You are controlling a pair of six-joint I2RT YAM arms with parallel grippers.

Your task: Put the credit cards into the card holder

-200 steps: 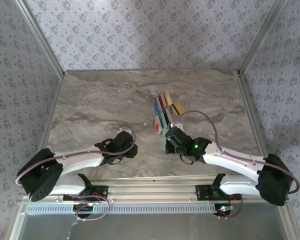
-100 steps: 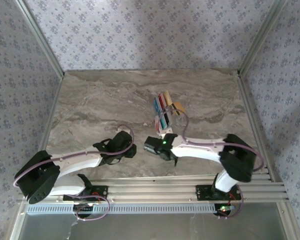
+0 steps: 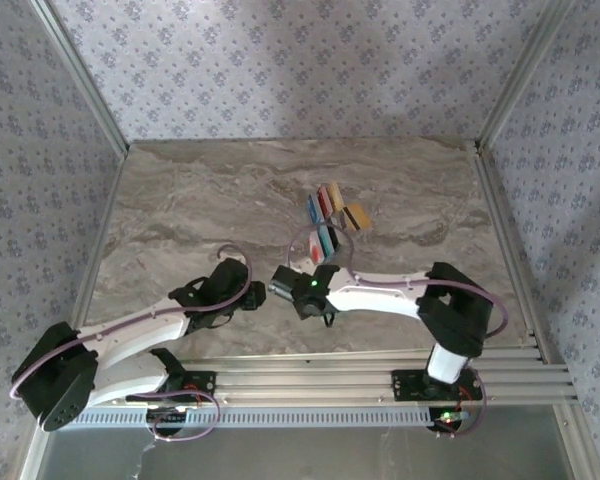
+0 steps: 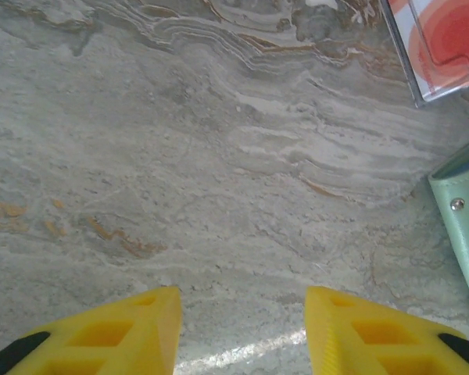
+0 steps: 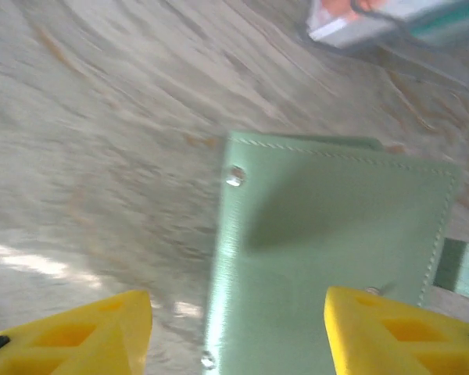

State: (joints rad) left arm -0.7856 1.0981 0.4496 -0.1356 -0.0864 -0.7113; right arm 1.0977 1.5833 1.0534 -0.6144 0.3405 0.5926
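Observation:
The pale sage-green card holder (image 5: 328,258) lies flat on the marble, directly under my right gripper (image 5: 238,336), whose yellow fingers (image 5: 70,332) stand open on either side of the holder's left edge. Its edge with a snap stud (image 4: 465,223) shows at the right of the left wrist view. My left gripper (image 4: 242,332) is open over bare marble just left of the holder. In the top view the left gripper (image 3: 248,300) and right gripper (image 3: 280,290) are close together. The credit cards (image 3: 328,203) lie behind them, with the white-and-red card (image 4: 445,43) nearest, beside a teal one (image 3: 327,239).
The marble table (image 3: 180,220) has open surface to the left and at the back. Patterned walls and metal frame posts (image 3: 80,75) close it in. The aluminium base rail (image 3: 310,375) runs along the near edge.
My right gripper has swung left from beside the cards to just to the right of the left gripper. The left arm has stretched slightly forward and to the left.

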